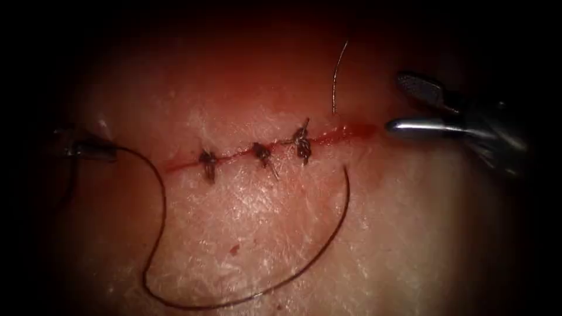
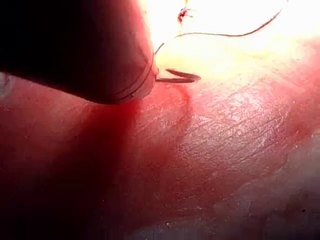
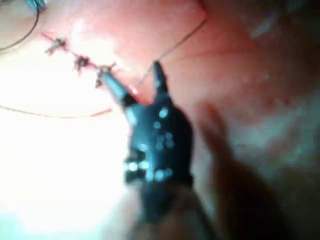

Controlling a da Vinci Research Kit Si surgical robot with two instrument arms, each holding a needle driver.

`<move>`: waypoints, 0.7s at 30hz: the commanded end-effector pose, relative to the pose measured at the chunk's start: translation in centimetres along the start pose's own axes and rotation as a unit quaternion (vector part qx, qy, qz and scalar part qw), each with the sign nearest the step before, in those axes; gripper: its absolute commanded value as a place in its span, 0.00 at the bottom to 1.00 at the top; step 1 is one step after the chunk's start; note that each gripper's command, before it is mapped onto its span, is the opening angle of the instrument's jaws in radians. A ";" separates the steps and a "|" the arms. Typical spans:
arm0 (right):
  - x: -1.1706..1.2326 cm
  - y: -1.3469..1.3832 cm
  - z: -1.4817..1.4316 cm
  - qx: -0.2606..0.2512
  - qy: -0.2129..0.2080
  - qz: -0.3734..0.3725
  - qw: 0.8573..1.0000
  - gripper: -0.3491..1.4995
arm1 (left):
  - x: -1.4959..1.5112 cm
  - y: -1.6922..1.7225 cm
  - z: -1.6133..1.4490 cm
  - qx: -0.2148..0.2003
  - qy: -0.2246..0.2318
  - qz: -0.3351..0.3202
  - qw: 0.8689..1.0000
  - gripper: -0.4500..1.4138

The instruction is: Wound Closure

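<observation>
The pale, glistening pork tissue [image 1: 281,234] carries a thin red horizontal cut [image 1: 263,151] crossed by three dark knotted stitches [image 1: 261,153]. Just right of the cut's end, the right arm's silver tool [image 1: 393,104] hangs with jaws spread, empty. Far left, the left arm's tool [image 1: 93,150] grips the dark thread [image 1: 158,234], looping below the cut to where it enters the tissue; its thin curved tail stands left of the right tool.

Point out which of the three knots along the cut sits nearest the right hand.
The rightmost knot, next to the cut's open, red stretch; the other two lie farther left. The right hand is open, holding nothing.
</observation>
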 end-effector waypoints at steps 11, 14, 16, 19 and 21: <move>0.03 -0.17 0.06 0.042 -0.002 0.004 0.999 0.87 | 0.41 0.09 -0.44 0.028 0.034 0.023 0.999 0.00; 0.06 -0.28 0.15 0.057 -0.003 0.003 0.998 0.86 | 0.57 0.10 -0.54 0.034 0.047 0.030 0.998 0.00; 0.07 -0.36 0.22 0.064 -0.003 0.003 0.998 0.86 | 0.71 0.09 -0.58 0.041 0.058 0.030 0.997 0.00; 0.09 -0.43 0.34 0.070 -0.002 0.002 0.998 0.85 | 0.84 0.07 -0.60 0.048 0.069 0.029 0.996 0.00; 0.11 -0.48 0.50 0.072 -0.004 -0.001 0.997 0.85 | 1.05 -0.01 -0.62 0.063 0.091 0.024 0.994 0.00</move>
